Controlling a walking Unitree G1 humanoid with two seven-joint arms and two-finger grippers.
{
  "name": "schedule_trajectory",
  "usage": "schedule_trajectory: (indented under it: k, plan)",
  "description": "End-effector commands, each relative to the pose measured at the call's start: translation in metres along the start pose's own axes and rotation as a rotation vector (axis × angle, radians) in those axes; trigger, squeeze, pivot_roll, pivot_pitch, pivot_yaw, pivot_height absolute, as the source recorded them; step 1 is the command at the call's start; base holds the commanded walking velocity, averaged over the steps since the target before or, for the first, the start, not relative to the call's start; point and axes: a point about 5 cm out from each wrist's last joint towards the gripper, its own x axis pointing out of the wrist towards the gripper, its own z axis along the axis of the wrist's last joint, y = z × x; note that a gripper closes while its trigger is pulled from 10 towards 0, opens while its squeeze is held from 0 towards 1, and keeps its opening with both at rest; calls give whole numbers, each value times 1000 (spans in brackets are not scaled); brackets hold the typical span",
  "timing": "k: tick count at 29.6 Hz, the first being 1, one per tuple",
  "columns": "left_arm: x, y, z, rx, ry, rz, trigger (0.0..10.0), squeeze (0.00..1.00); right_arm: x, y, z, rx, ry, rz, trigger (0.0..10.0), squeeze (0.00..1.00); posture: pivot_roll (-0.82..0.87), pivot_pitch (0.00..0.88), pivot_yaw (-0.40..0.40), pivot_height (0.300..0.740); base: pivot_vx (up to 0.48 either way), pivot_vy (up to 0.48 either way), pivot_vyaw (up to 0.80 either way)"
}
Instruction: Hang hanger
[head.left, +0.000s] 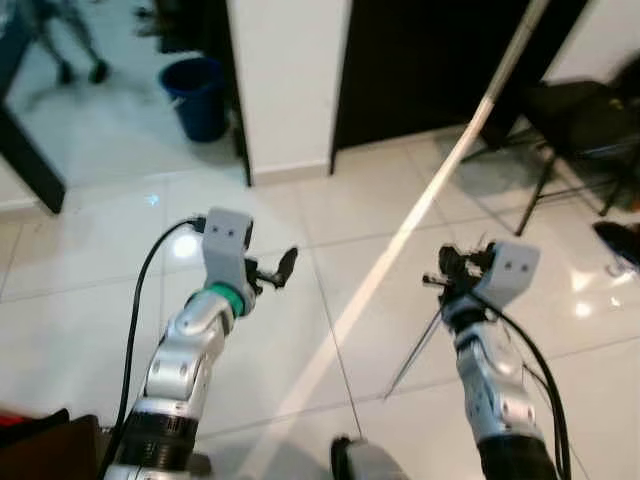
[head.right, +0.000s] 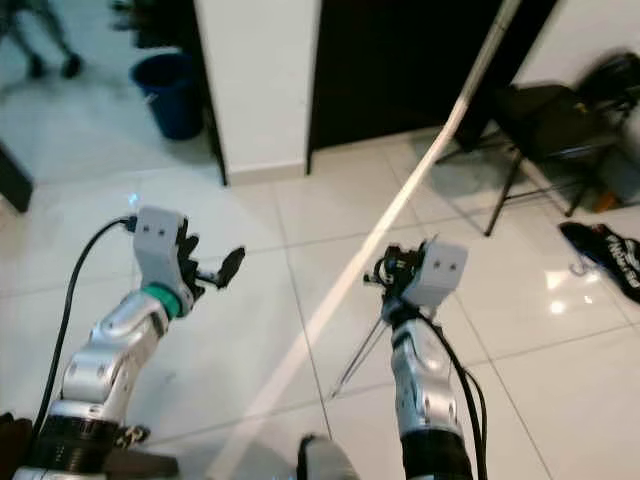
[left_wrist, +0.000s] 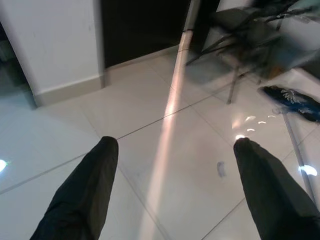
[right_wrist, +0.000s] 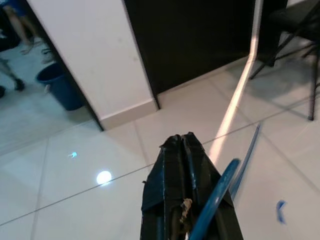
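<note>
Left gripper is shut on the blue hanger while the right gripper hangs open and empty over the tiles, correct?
No, the sides are swapped. The right gripper is shut on the blue hanger, as the right wrist view shows; the left gripper is open and empty over the tiles.

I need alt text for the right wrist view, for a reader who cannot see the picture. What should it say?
The right gripper, its black jaws shut on a blue hanger, hovers over a glossy white tile floor. Ahead stand a white wall and a dark doorway, with a blue bucket off to one side.
</note>
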Motion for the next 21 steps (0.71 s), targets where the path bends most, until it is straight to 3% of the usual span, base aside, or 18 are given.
schedule_trajectory:
  k: [1,7,14,21]
  plan:
    - [-3,7,-7,-4,22,42,10000,0,-2,6,-5,9,31,30,10000,0,-16,103,50,740,0,0,0]
    - [-4,14,-7,-71,10,112,10000,0,-2,9,-7,15,43,50,10000,0,-15,107,49,740,0,0,0]
    - [-5,17,-9,-75,22,134,10000,0,-1,12,-9,19,56,65,10000,0,-13,109,49,740,0,0,0]
    - [-4,16,-9,-83,20,137,10000,0,-2,12,-9,19,65,69,10000,0,-16,110,49,740,0,-374,0]
